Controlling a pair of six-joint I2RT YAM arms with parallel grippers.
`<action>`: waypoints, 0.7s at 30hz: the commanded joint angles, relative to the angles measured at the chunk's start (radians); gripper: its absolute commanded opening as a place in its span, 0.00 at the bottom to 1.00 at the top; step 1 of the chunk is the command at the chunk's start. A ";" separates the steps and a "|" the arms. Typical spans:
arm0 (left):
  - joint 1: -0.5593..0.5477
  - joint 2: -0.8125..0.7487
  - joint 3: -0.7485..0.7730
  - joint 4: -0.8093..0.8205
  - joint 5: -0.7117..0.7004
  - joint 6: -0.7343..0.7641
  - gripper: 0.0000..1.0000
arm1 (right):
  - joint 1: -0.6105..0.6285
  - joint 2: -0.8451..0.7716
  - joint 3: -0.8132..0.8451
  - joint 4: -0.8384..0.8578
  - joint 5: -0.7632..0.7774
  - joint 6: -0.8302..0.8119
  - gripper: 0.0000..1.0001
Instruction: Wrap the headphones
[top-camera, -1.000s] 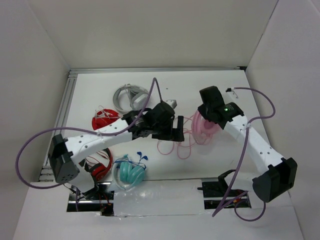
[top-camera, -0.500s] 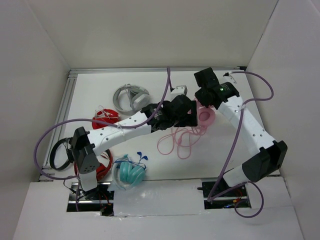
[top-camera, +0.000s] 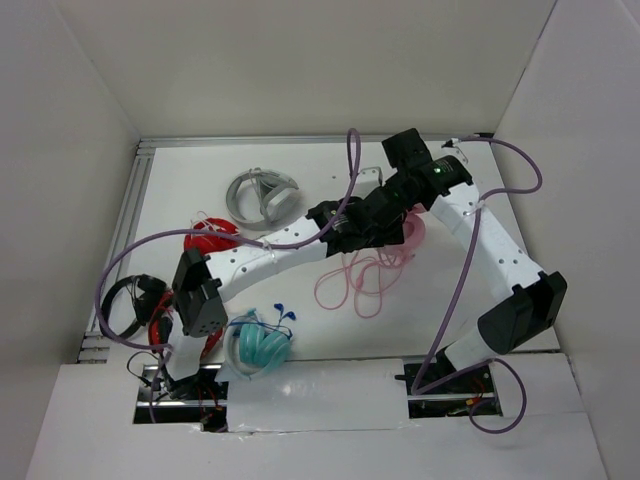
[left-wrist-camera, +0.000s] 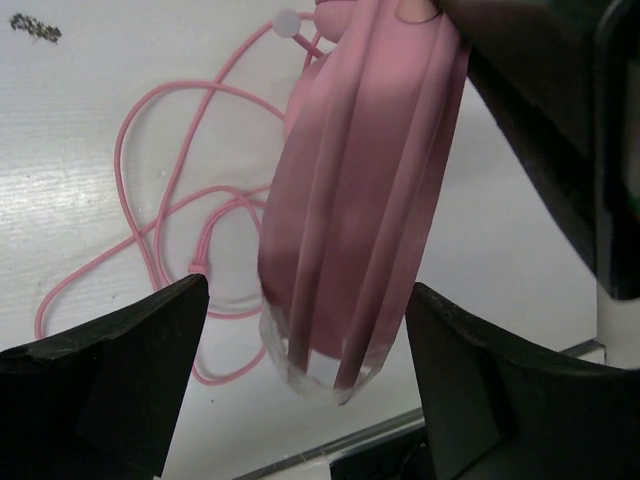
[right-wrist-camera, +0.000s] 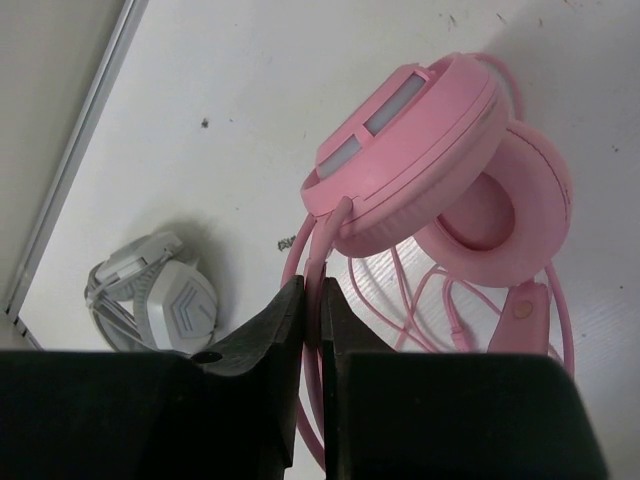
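Your right gripper (right-wrist-camera: 312, 300) is pressed almost together on a thin strip of the headband. It holds the headphones (right-wrist-camera: 420, 170) off the table (top-camera: 450, 300), toward its far right, with both earcups hanging below the pinch. Your left gripper (left-wrist-camera: 305, 360) is spread wide with the headband (left-wrist-camera: 360, 190) dangling between its fingers, and neither finger seems to touch it. The cable (left-wrist-camera: 197, 265) lies in loose, overlapping loops on the surface, nearer the middle.

The pinch looks like the weak point. It is narrow and off to one side, so a tug from the left could swivel the headphones or pull them free. If you close the left here, you would likely take the headband rather than the cable, which leaves nothing to wind. The loops cross each other, so pulling one strand may tighten a knot or drag the whole tangle.

The two wrists sit just beside each other, and the right one is what crowds your left most. The grey headphones (top-camera: 262, 197) by the far edge, the red set (top-camera: 212, 238) to the left and the teal headphones (top-camera: 260, 345) by the near edge are all well apart.
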 joint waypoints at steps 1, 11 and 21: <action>-0.002 0.054 0.068 -0.032 -0.071 -0.045 0.91 | 0.017 -0.008 0.067 0.005 0.049 0.019 0.00; -0.002 0.108 0.145 -0.153 -0.127 -0.090 0.02 | 0.026 -0.042 0.024 0.008 0.072 0.025 0.00; 0.066 0.076 0.098 -0.268 -0.144 -0.182 0.00 | 0.043 -0.158 -0.076 0.069 0.020 -0.063 0.19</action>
